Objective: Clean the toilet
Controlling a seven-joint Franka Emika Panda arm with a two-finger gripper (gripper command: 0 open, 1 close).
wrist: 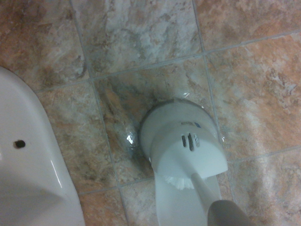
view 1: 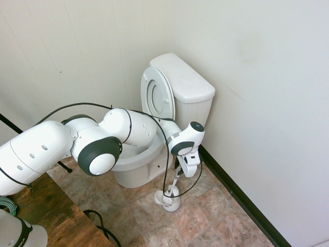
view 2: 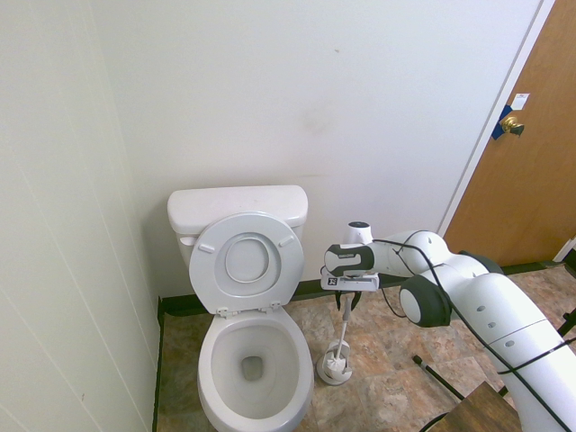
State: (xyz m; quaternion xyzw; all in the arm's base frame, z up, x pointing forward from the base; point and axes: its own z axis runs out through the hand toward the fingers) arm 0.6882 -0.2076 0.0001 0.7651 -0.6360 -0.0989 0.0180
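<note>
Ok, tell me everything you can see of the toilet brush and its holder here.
The toilet brush has a thin pale handle that rises a little tilted from a small round white holder. The holder looks like glossy plastic with a domed hood and slots, white bristles showing at its opening. It stands on the tiled floor beside the toilet, apart from it. The gripper is at the handle's top; whether it grips is unclear.

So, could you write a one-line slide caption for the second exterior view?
White robot arm reaches down to the toilet brush standing in its holder beside the open toilet.
</note>
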